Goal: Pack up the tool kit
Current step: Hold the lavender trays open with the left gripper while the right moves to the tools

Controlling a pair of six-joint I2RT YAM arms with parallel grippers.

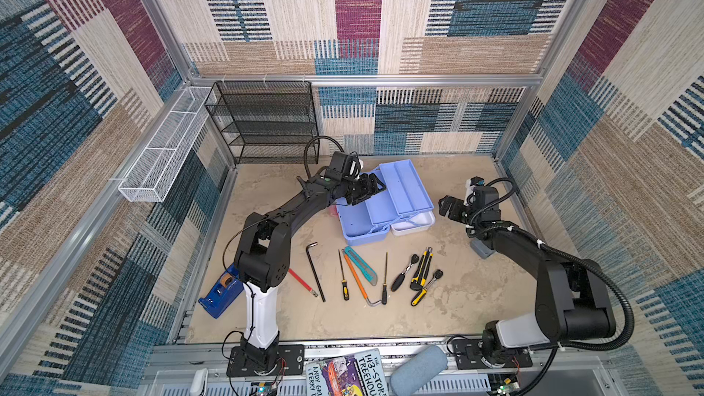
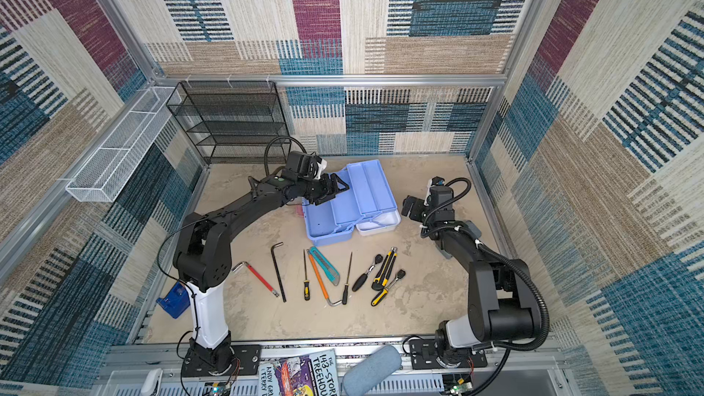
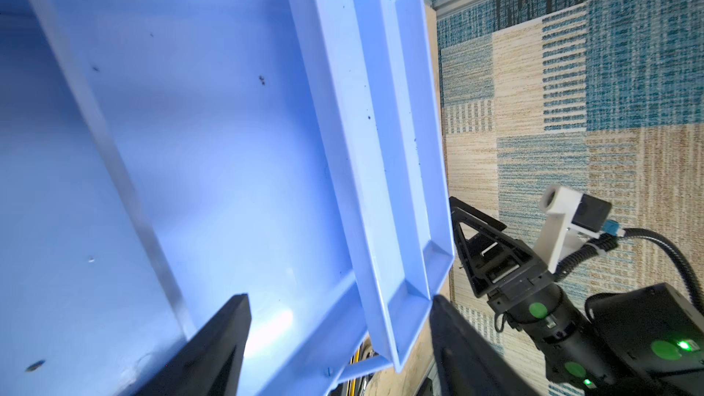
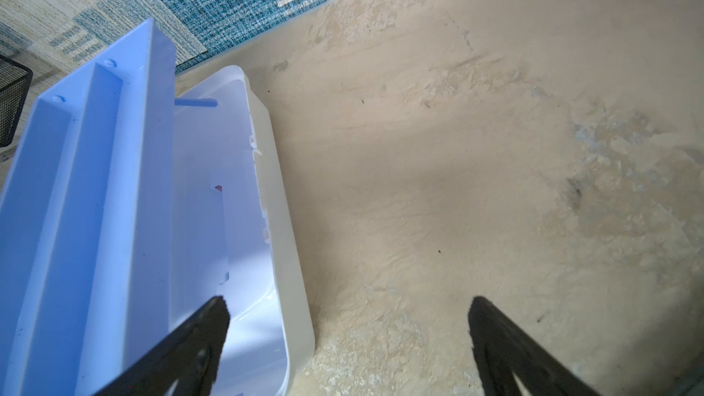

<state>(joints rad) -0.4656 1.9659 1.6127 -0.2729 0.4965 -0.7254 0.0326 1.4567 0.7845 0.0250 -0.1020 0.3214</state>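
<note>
Both spread, the left claw (image 1: 371,192) hangs over the box (image 1: 358,224) and the right claw (image 1: 444,207) beside its lid (image 1: 413,224). The tools (image 1: 362,264) lie before the box, shafts pointing toward it.

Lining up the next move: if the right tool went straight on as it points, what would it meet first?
Likely the bare table beside the white lid, though one finger of the right tool lines up over the lid and may clip its rim first; depth unclear.

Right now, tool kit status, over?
Left gripper open above open box, empty. Right gripper open beside white lid, empty. Tools all loose on table, none packed. Nothing in the way.
</note>
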